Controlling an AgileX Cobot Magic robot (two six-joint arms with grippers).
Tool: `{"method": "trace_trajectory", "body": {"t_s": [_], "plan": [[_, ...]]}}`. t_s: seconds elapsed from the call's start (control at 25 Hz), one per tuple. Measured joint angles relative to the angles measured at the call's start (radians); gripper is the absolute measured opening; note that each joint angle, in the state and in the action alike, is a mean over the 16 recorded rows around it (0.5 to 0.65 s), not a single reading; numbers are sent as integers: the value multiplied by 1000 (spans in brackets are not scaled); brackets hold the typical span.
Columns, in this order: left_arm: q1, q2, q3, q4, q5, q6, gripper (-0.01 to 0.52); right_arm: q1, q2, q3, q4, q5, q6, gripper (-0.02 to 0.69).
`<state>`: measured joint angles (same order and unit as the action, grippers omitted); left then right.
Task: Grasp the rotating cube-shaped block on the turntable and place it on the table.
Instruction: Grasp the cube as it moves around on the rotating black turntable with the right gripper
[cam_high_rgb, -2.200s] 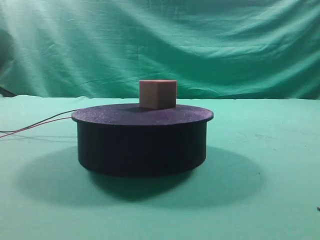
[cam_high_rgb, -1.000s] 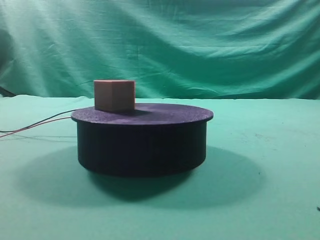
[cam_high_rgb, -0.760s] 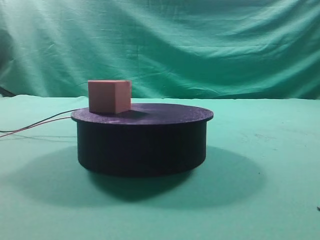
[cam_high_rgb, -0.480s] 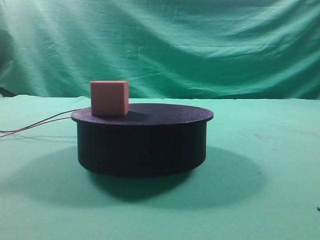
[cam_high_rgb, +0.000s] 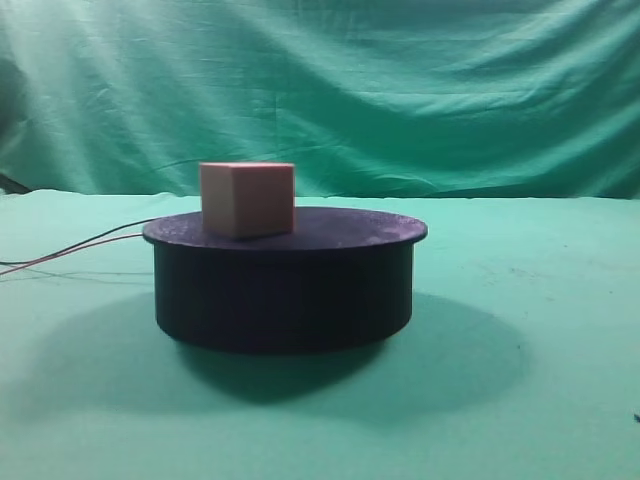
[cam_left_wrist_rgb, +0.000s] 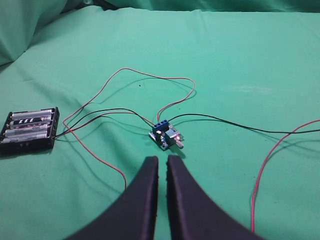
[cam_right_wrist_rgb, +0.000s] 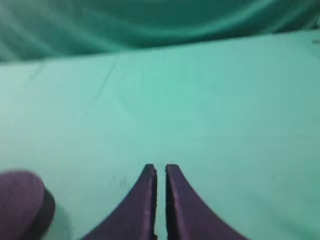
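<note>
From the high view, the cube-shaped block sits on the left part of the turntable, near its rim, one corner edge turned toward me; off-centre like that, it would ride round on a wide circle, which I take to be the difficulty of the grasp. No arm shows in this view, and red and black wires trail off left across the green surface, presumably feeding the motor. The left wrist view shows the left end effector clenched on nothing, its tips nearly touching, hanging over a battery holder and a small blue circuit board joined by those wires, well apart from the work. In the blurred right wrist view, the right end effector is likewise clenched and empty above bare cloth, with the turntable's dark edge at lower left, so I judge the reach not yet begun.
</note>
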<state>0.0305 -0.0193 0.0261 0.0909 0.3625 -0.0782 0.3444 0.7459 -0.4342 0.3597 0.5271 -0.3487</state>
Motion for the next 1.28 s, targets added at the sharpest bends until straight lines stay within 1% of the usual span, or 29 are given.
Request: {"method": "trace_trajectory", "body": {"t_s": [0.2, 0.28, 0.36, 0.44, 0.56, 0.8, 0.88, 0.96, 1.04, 1.08, 1.28], "plan": [[0, 0, 0, 0, 0, 0, 0, 150, 204, -76, 9, -29, -15, 9], [0, 0, 0, 0, 0, 0, 0, 201, 292, -114, 11, -45, -14, 33], [0, 0, 0, 0, 0, 0, 0, 245, 378, -157, 15, -61, -11, 76], [0, 0, 0, 0, 0, 0, 0, 280, 459, -203, 21, -77, -10, 140], [0, 0, 0, 0, 0, 0, 0, 317, 564, -271, 30, -95, -11, 256], [0, 0, 0, 0, 0, 0, 0, 346, 721, -382, 48, -97, -12, 489], [0, 0, 0, 0, 0, 0, 0, 349, 760, -409, 53, -94, -12, 551], [0, 0, 0, 0, 0, 0, 0, 349, 794, -431, 56, -91, -12, 592], [0, 0, 0, 0, 0, 0, 0, 350, 824, -447, 57, -90, -12, 600], [0, 0, 0, 0, 0, 0, 0, 350, 838, -454, 57, -89, -12, 589], [0, 0, 0, 0, 0, 0, 0, 350, 891, -483, 48, -78, -12, 493]]}}
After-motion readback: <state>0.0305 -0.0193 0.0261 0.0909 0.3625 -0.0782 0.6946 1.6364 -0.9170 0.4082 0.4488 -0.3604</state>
